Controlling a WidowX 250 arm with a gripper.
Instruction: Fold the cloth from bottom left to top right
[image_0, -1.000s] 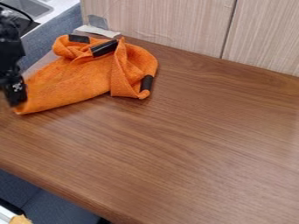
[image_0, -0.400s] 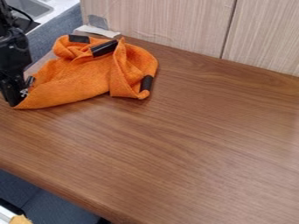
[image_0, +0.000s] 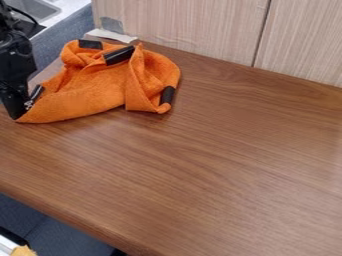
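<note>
The gripper (image_0: 23, 109) is at the left edge of the view, low over the wooden surface, shut on the lower-left corner of the orange cloth (image_0: 90, 97). The cloth lies bunched at the upper left of the table, with folds heaped at its top and right. Black patches show on its top and on its right edge. Part of the cloth's left edge is hidden behind the gripper.
A light wood-grain panel (image_0: 194, 25) borders the table (image_0: 200, 165) at the back. A whitish strip (image_0: 111, 35) lies just behind the cloth. A sink (image_0: 37, 8) is at the top left.
The gripper has turned and shifted slightly at the cloth's lower-left corner. That corner has drawn up a little, and the cloth's left side has creased inward.
</note>
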